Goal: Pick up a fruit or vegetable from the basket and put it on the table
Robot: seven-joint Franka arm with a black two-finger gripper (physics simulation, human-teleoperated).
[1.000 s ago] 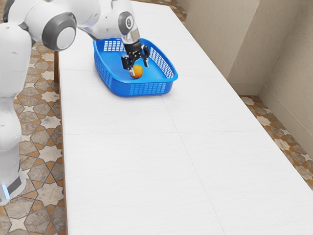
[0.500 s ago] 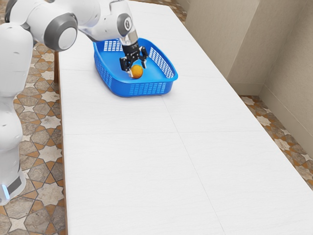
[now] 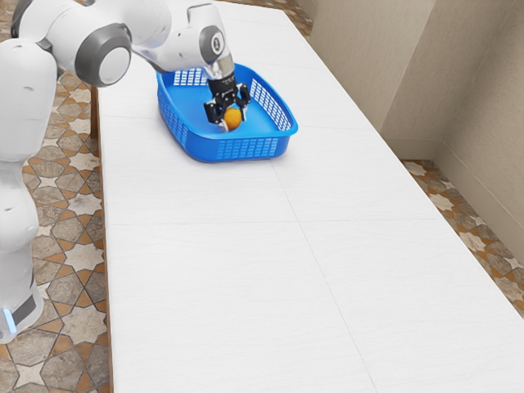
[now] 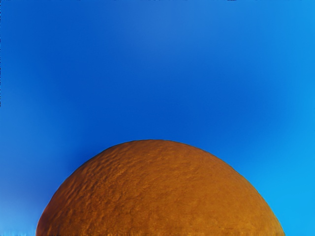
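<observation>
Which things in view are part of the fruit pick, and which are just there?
Part of the job:
- orange, the fruit to pick
- blue basket, holds it
- white table, where it goes
- tool, down at the orange

Just there:
- beige wall
- patterned floor

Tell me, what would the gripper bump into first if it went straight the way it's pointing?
Probably the orange, right under my gripper; then the blue basket. I can't tell if gripper and orange touch.
</observation>
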